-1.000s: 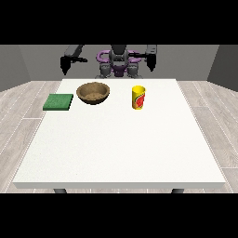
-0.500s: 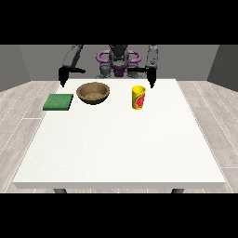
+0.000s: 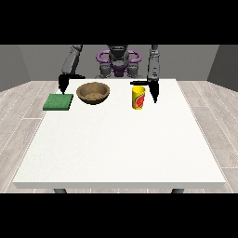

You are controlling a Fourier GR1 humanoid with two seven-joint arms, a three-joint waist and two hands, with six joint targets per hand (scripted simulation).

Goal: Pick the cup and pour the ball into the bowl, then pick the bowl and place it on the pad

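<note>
Standing upright at table rear: smooth yellow cylindrical cup, red mark on side. At its nine o'clock, round brown wood-grained bowl; farther that way, flat green square pad. Just at cup's three o'clock, apart, hand at view's right, fingers straight down, thumb out, grasping nothing. Above pad, at its twelve o'clock, other hand, released too.

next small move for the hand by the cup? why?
Probably lower the hand at the view's right beside the yellow cup and wrap it. That hand hangs right beside the cup, pointing down with a thumb out above the rim, but holds nothing yet. The cup stands upright, apart from the brown bowl; the green pad lies further left, under the other hand.
</note>
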